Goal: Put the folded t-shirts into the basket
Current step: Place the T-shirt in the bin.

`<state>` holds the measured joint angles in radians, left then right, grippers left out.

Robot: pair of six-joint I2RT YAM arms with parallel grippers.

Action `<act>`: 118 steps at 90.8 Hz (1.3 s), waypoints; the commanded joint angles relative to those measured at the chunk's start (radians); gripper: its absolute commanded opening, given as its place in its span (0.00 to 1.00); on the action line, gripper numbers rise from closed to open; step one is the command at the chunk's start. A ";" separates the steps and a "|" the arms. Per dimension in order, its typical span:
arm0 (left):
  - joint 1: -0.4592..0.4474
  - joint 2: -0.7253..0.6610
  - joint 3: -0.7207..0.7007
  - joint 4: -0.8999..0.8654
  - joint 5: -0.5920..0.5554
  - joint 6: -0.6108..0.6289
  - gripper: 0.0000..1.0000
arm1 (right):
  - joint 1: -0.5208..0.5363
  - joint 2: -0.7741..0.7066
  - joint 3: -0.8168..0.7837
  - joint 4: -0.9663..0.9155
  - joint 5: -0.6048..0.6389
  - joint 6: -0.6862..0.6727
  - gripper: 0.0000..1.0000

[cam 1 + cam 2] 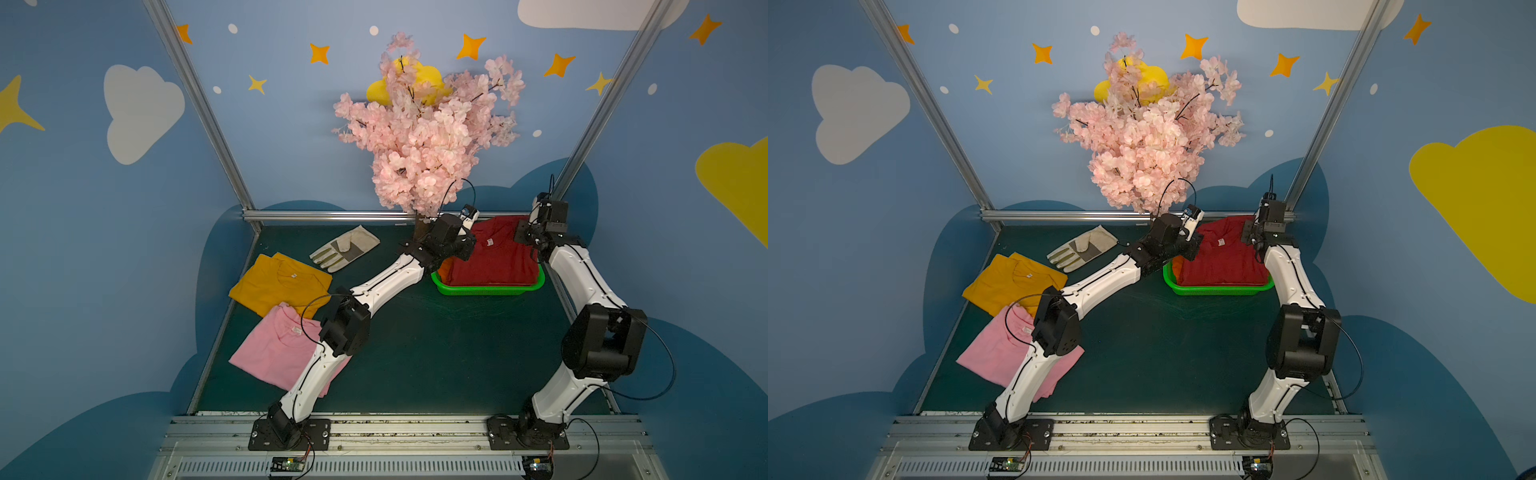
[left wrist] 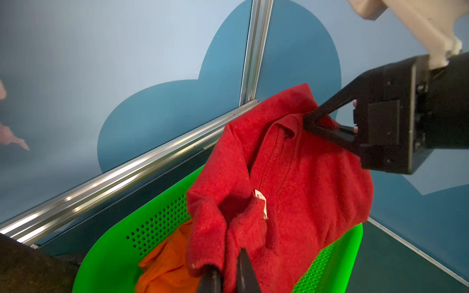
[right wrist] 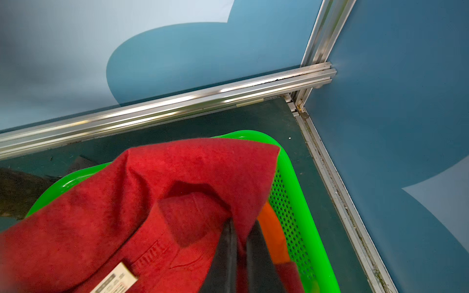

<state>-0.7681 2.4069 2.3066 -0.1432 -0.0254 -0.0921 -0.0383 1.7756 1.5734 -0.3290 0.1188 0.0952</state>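
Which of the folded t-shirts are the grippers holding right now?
The dark red t-shirt: the left gripper and right gripper both pinch it over the basket. The orange t-shirt lies inside; the mustard t-shirt and pink t-shirt lie on the table.
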 commanded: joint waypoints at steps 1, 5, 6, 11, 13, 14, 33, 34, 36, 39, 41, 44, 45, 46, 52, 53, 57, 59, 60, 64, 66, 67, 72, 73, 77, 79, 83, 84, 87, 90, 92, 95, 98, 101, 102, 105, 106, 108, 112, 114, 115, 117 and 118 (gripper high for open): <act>0.013 0.024 0.029 -0.027 0.026 -0.022 0.03 | -0.006 0.046 0.056 -0.011 -0.003 -0.028 0.00; 0.014 0.031 0.025 -0.035 0.027 -0.027 0.03 | -0.006 0.069 0.069 -0.021 0.006 -0.035 0.00; 0.015 0.035 0.024 -0.037 0.027 -0.028 0.03 | -0.005 0.075 0.071 -0.025 0.008 -0.037 0.00; 0.017 0.046 0.018 -0.042 0.028 -0.037 0.03 | -0.006 0.102 0.086 -0.038 0.019 -0.046 0.00; 0.018 0.051 0.015 -0.042 0.026 -0.040 0.03 | -0.006 0.117 0.092 -0.041 0.021 -0.051 0.00; 0.018 0.054 0.014 -0.042 0.025 -0.041 0.04 | -0.006 0.123 0.094 -0.042 0.023 -0.053 0.00; 0.027 0.164 0.110 -0.062 -0.087 0.010 0.14 | 0.000 0.252 0.171 -0.053 0.054 -0.075 0.00; 0.028 0.171 0.122 -0.066 -0.097 0.017 0.15 | 0.000 0.261 0.178 -0.053 0.056 -0.074 0.00; 0.029 0.190 0.146 -0.072 -0.111 0.027 0.16 | 0.000 0.272 0.189 -0.053 0.063 -0.074 0.00; 0.031 0.215 0.191 -0.086 -0.132 0.047 0.19 | 0.003 0.298 0.204 -0.053 0.073 -0.076 0.02; 0.033 0.234 0.219 -0.094 -0.143 0.056 0.22 | 0.006 0.315 0.217 -0.054 0.081 -0.077 0.05; 0.035 0.260 0.264 -0.107 -0.160 0.071 0.25 | 0.010 0.337 0.237 -0.054 0.095 -0.077 0.10; 0.035 0.268 0.279 -0.111 -0.163 0.075 0.26 | 0.011 0.343 0.244 -0.054 0.100 -0.077 0.11; 0.036 0.278 0.292 -0.116 -0.166 0.081 0.27 | 0.013 0.352 0.251 -0.055 0.104 -0.077 0.14; 0.039 0.313 0.350 -0.134 -0.182 0.100 0.35 | 0.024 0.389 0.287 -0.065 0.124 -0.078 0.27; 0.041 0.314 0.356 -0.137 -0.182 0.104 0.36 | 0.025 0.396 0.295 -0.067 0.126 -0.079 0.29; 0.043 0.315 0.361 -0.141 -0.183 0.109 0.41 | 0.031 0.411 0.318 -0.086 0.141 -0.086 0.36; 0.043 0.312 0.359 -0.144 -0.182 0.109 0.44 | 0.037 0.415 0.329 -0.097 0.153 -0.087 0.40; 0.043 0.309 0.358 -0.145 -0.181 0.109 0.45 | 0.038 0.416 0.333 -0.100 0.159 -0.087 0.41; 0.044 0.294 0.350 -0.154 -0.175 0.103 0.49 | 0.047 0.419 0.349 -0.114 0.189 -0.089 0.46; 0.044 0.284 0.341 -0.159 -0.169 0.099 0.51 | 0.052 0.416 0.354 -0.120 0.198 -0.092 0.49; 0.044 0.279 0.336 -0.160 -0.166 0.097 0.52 | 0.054 0.414 0.355 -0.122 0.201 -0.094 0.50; 0.044 0.246 0.297 -0.164 -0.150 0.086 0.56 | 0.063 0.402 0.357 -0.129 0.204 -0.100 0.56; 0.044 0.239 0.287 -0.163 -0.145 0.083 0.56 | 0.065 0.397 0.357 -0.131 0.205 -0.101 0.56; 0.043 0.198 0.242 -0.161 -0.131 0.070 0.58 | 0.070 0.381 0.356 -0.140 0.209 -0.100 0.58; 0.043 0.177 0.215 -0.157 -0.125 0.064 0.59 | 0.074 0.371 0.354 -0.146 0.211 -0.102 0.58; 0.044 0.135 0.154 -0.151 -0.114 0.054 0.61 | 0.080 0.347 0.346 -0.157 0.213 -0.102 0.59; 0.043 0.120 0.140 -0.151 -0.112 0.052 0.61 | 0.081 0.342 0.343 -0.158 0.213 -0.102 0.59; 0.043 0.081 0.090 -0.147 -0.109 0.044 0.62 | 0.085 0.321 0.333 -0.165 0.209 -0.102 0.59; 0.041 0.039 0.036 -0.135 -0.107 0.036 0.63 | 0.089 0.293 0.319 -0.173 0.204 -0.101 0.60; 0.041 0.011 -0.004 -0.120 -0.103 0.031 0.64 | 0.091 0.276 0.307 -0.177 0.199 -0.101 0.60; 0.041 -0.033 -0.074 -0.094 -0.091 0.028 0.66 | 0.095 0.247 0.283 -0.178 0.191 -0.094 0.60; 0.039 -0.082 -0.140 -0.075 -0.084 0.022 0.68 | 0.099 0.217 0.250 -0.177 0.181 -0.083 0.60; 0.039 -0.131 -0.214 -0.046 -0.080 0.015 0.70 | 0.102 0.183 0.221 -0.177 0.167 -0.077 0.60; 0.039 -0.147 -0.237 -0.038 -0.080 0.011 0.71 | 0.103 0.171 0.208 -0.177 0.159 -0.076 0.60; 0.039 -0.186 -0.314 -0.012 -0.075 0.003 0.73 | 0.107 0.139 0.178 -0.180 0.140 -0.069 0.60; 0.039 -0.200 -0.338 -0.002 -0.072 -0.002 0.73 | 0.108 0.132 0.166 -0.181 0.135 -0.066 0.60; 0.039 -0.240 -0.384 0.017 -0.066 -0.006 0.74 | 0.113 0.107 0.146 -0.180 0.121 -0.058 0.60; 0.040 -0.307 -0.482 0.044 -0.053 -0.017 0.76 | 0.122 0.057 0.096 -0.180 0.099 -0.042 0.60; 0.039 -0.344 -0.528 0.054 -0.050 -0.021 0.77 | 0.128 0.037 0.069 -0.178 0.084 -0.031 0.60; 0.039 -0.362 -0.550 0.060 -0.049 -0.025 0.77 | 0.131 0.019 0.056 -0.176 0.079 -0.027 0.60; 0.039 -0.399 -0.598 0.067 -0.046 -0.031 0.78 | 0.136 -0.010 0.032 -0.172 0.064 -0.021 0.60; 0.039 -0.417 -0.623 0.070 -0.044 -0.034 0.78 | 0.140 -0.020 0.022 -0.170 0.053 -0.016 0.61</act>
<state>-0.7288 2.1437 1.8637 -0.1646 -0.1070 -0.0814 0.0807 1.8729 1.6749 -0.4911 0.2527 0.0269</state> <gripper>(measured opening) 0.765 0.605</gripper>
